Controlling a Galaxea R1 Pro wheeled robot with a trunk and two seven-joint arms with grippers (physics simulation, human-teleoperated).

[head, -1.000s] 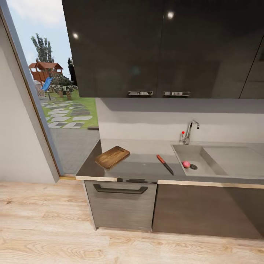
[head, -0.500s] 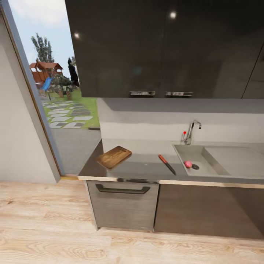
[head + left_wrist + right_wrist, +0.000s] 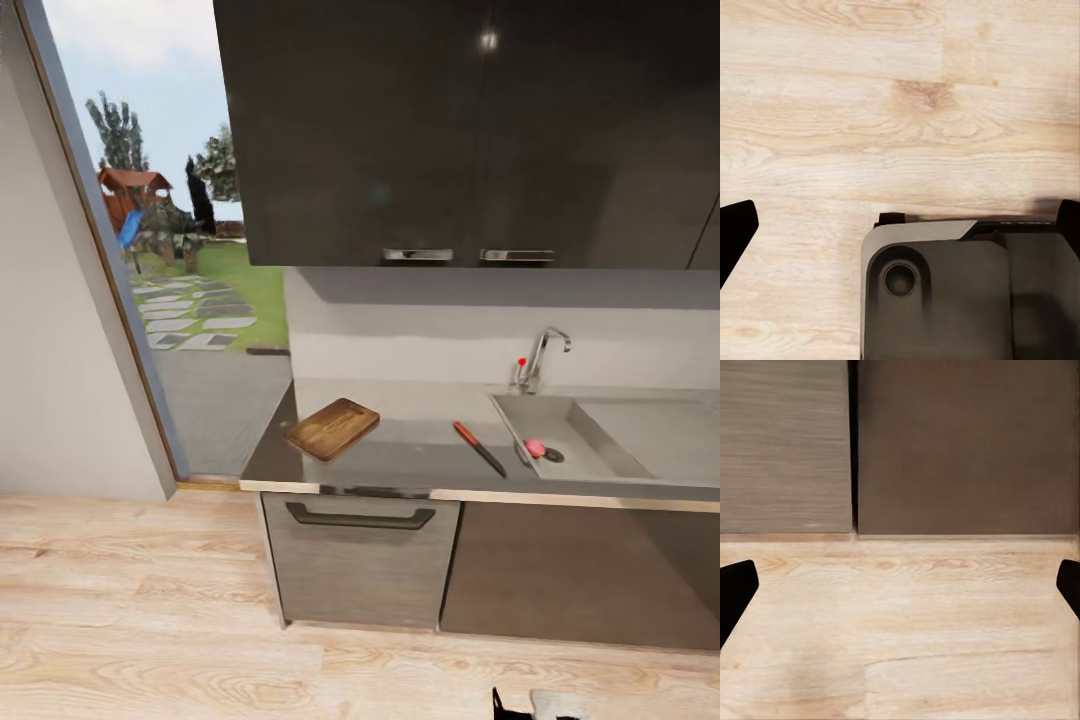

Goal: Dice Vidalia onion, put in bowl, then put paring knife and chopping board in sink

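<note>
Small round Vidalia onion sat in the sink; likely slippery, best gripped across its middle; both hands gaped, empty

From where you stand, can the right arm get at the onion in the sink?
Probably not yet. The Vidalia onion lies by the sink drain, across bare floor; the right gripper hangs open, low before the cabinets.
</note>
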